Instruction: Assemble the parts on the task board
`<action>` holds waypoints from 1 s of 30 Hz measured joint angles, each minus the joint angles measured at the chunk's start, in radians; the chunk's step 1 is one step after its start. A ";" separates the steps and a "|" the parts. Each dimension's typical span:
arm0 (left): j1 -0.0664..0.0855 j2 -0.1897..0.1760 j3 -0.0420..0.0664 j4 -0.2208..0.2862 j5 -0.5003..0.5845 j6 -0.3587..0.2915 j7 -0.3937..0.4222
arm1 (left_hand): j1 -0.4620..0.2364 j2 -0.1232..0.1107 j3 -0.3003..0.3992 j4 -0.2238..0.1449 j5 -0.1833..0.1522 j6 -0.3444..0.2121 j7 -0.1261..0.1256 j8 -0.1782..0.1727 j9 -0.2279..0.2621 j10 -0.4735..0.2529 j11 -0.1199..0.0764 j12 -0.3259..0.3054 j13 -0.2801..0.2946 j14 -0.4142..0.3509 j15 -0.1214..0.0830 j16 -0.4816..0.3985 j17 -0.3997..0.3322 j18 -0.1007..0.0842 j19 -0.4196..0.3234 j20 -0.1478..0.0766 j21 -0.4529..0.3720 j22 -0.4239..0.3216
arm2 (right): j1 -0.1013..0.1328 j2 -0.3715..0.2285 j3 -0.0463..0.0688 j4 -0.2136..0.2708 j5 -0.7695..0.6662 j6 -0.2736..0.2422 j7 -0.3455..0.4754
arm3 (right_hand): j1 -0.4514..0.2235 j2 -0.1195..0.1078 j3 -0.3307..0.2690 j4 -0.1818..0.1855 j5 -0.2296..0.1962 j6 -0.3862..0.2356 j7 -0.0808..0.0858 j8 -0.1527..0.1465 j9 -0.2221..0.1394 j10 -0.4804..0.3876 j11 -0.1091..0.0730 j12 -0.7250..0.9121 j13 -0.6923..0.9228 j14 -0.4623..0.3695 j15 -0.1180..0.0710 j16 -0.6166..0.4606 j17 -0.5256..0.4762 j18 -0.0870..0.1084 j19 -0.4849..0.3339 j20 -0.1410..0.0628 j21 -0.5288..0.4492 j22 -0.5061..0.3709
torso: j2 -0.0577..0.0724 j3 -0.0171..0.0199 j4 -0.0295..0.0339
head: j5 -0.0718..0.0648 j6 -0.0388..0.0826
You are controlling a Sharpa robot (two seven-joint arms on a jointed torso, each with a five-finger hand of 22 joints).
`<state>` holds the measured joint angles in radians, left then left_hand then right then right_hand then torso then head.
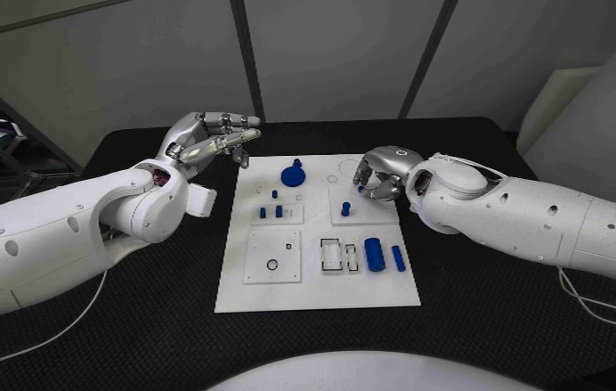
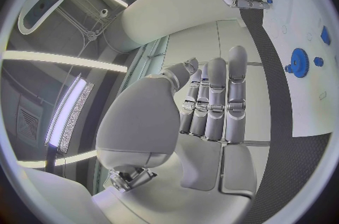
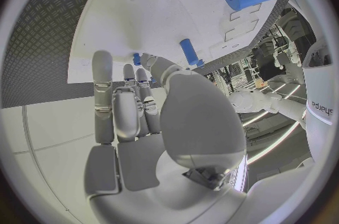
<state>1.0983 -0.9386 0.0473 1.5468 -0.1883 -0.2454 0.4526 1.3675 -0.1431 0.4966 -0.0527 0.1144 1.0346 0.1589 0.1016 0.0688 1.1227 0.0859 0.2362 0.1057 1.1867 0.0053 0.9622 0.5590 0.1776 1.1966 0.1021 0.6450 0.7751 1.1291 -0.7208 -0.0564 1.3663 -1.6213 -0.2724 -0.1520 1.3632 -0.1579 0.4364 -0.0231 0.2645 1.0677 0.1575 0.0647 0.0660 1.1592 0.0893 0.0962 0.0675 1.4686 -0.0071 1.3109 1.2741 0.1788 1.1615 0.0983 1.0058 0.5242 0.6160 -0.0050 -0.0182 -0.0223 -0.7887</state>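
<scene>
Right robot hand [image 1: 376, 175], fingers curled w/ nothing held, hovers over task board [image 1: 319, 286] near small blue peg [image 1: 345, 207]; could knock it over. Left robot hand [image 1: 212, 141] spread, empty, off board's far-left corner. Blue gear [image 1: 294, 175] between hands.

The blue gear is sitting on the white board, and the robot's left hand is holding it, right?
Not quite. The blue gear does sit on the white board, but the left hand holds nothing; it hovers beside the board's far left corner, clear of the gear, as the head view shows.
</scene>
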 measured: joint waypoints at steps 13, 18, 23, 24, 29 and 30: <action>0.000 0.002 0.000 -0.003 0.003 0.010 -0.001 | 0.000 0.000 -0.006 0.000 0.000 0.000 0.000 -0.004 -0.001 0.000 0.000 0.000 0.000 -0.004 0.004 0.000 -0.003 0.000 -0.004 0.004 -0.004 -0.002 | -0.008 0.014 0.003 -0.021 0.004 0.025 -0.001 | 0.009 0.009 0.018 -0.009 0.000 0.035 -0.008 0.016 0.008 0.045 -0.013 0.031 0.003 0.000 0.000 0.013 0.007 0.000 0.000 0.000 0.028 0.032 | -0.001 -0.0002 0.0000 | 0.002 -0.008; 0.000 0.003 0.000 -0.003 0.003 0.016 -0.003 | 0.000 0.000 -0.013 -0.001 0.000 -0.009 0.009 -0.009 -0.002 -0.006 0.006 0.000 0.000 -0.004 0.004 0.000 -0.007 0.000 -0.004 0.004 -0.005 -0.003 | -0.008 0.023 0.005 -0.031 0.005 0.030 -0.001 | 0.009 0.009 0.019 -0.010 0.000 0.036 -0.009 0.016 0.008 0.045 -0.013 0.032 0.004 0.000 0.000 0.013 0.006 0.000 0.000 0.000 0.028 0.032 | -0.001 -0.0002 0.0000 | 0.002 -0.009; 0.000 0.003 0.000 -0.003 0.003 0.020 -0.003 | 0.000 0.000 -0.015 -0.004 0.000 -0.013 0.013 -0.009 -0.002 -0.009 0.009 0.000 0.000 -0.007 0.007 0.000 -0.009 0.000 -0.004 0.004 -0.008 -0.004 | -0.009 0.027 0.007 -0.037 0.004 0.031 -0.003 | 0.019 0.019 0.025 -0.015 -0.010 0.039 -0.012 0.016 0.008 0.047 -0.014 0.034 0.004 0.000 0.000 0.019 0.006 0.000 0.000 0.000 0.035 0.038 | -0.001 -0.0002 0.0000 | 0.004 -0.011; 0.000 0.003 0.000 -0.003 0.003 0.021 -0.004 | 0.000 0.000 -0.015 -0.004 0.000 -0.013 0.013 -0.009 -0.002 -0.009 0.009 0.000 0.000 -0.007 0.007 0.000 -0.009 0.000 -0.004 0.004 -0.008 -0.004 | -0.009 0.028 0.007 -0.037 0.004 0.030 -0.004 | 0.022 0.022 0.031 -0.016 -0.020 0.044 -0.010 0.016 0.008 0.049 -0.016 0.035 0.004 0.000 0.000 0.019 0.006 0.000 0.000 0.000 0.037 0.040 | -0.001 -0.0002 0.0000 | 0.004 -0.011; 0.000 0.003 0.000 -0.003 0.004 0.023 -0.004 | 0.000 0.000 -0.015 -0.004 0.000 -0.013 0.013 -0.009 -0.002 -0.009 0.009 0.000 0.000 -0.007 0.007 0.000 -0.009 0.000 -0.004 0.004 -0.008 -0.004 | -0.012 0.029 0.007 -0.037 0.000 0.021 -0.007 | 0.034 0.038 0.049 -0.024 -0.058 0.074 -0.020 0.028 0.013 0.074 -0.024 0.051 0.004 -0.004 -0.004 0.031 0.013 0.000 0.000 -0.008 0.058 0.062 | -0.001 -0.0002 0.0000 | 0.004 -0.011; 0.000 0.003 0.000 -0.003 0.004 0.024 -0.005 | 0.000 0.000 -0.015 -0.004 0.000 -0.013 0.013 -0.009 -0.002 -0.009 0.009 0.000 0.000 -0.007 0.007 0.000 -0.009 0.000 -0.003 0.004 -0.008 -0.004 | -0.013 0.029 0.007 -0.036 -0.001 0.017 -0.008 | 0.036 0.041 0.050 -0.026 -0.058 0.079 -0.022 0.030 0.013 0.078 -0.027 0.053 0.004 -0.003 -0.004 0.035 0.015 0.000 0.002 -0.010 0.063 0.069 | -0.001 0.0000 -0.0002 | 0.005 -0.012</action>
<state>1.0982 -0.9355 0.0473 1.5439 -0.1847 -0.2214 0.4480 1.3675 -0.1431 0.4812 -0.0565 0.1144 1.0217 0.1718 0.0922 0.0666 1.1133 0.0953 0.2361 0.1056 1.1793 0.0126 0.9624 0.5497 0.1773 1.1931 0.1056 0.6372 0.7708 1.1166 -0.6920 -0.0493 1.3301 -1.6223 -0.2549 -0.1602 1.3992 -0.1172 0.4869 -0.0486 0.2060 1.1469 0.1358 0.0943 0.0795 1.2368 0.0623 0.1489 0.0716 1.4654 -0.0115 1.3455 1.2891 0.1787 1.1634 0.0887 1.0687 0.5932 0.6149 -0.0050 -0.0184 -0.0175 -0.8008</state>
